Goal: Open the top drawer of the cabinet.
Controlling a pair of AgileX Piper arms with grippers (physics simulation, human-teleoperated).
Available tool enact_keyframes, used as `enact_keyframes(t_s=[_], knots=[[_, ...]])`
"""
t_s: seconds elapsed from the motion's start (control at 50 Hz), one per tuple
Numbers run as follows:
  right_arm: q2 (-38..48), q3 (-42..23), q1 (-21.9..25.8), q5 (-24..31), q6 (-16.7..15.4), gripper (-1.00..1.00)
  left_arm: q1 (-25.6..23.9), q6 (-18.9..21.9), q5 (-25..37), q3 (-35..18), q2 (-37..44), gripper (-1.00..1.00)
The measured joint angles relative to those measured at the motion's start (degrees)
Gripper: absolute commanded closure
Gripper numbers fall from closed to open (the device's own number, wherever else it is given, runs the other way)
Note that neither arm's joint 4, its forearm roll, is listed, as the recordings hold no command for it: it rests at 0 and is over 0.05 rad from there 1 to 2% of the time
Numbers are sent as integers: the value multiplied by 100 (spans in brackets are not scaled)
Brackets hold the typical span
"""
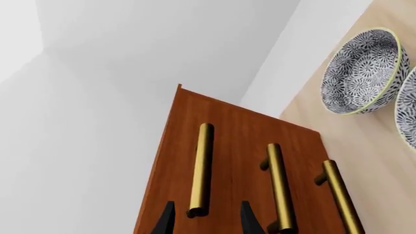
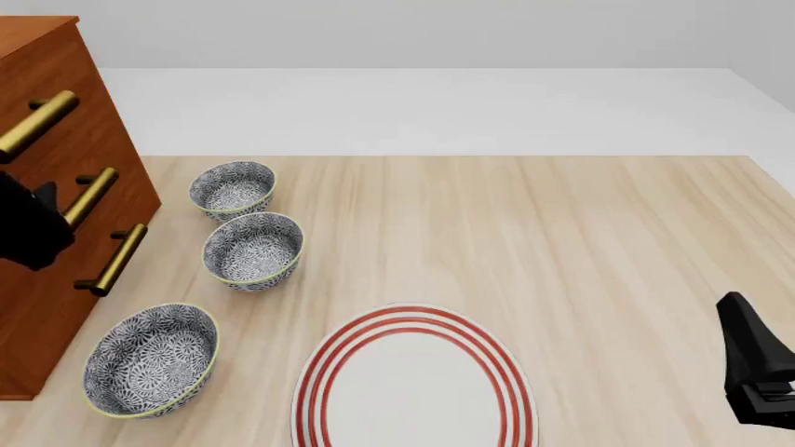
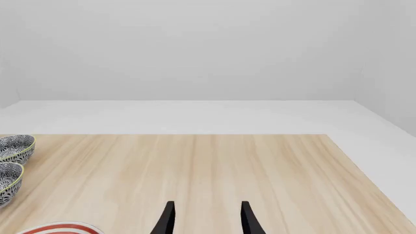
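At the worktop's left edge, where the cabinet stands, I am lining my left hand, fingers wide, around the top drawer's rigid, probably slick brass handle, aiming at the bar's near end.

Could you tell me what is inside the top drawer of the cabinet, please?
That cannot be seen: the top drawer looks shut, so its wooden front and brass handle cover the inside. The left gripper is open at that handle.
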State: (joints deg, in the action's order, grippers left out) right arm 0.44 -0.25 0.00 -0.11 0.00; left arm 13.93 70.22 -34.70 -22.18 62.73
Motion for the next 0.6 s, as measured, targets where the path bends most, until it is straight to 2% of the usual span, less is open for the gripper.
enact_keyframes(t_s=[0.6], knots=[[0, 0, 0, 0, 0, -100, -12, 142, -307, 39, 17, 100]])
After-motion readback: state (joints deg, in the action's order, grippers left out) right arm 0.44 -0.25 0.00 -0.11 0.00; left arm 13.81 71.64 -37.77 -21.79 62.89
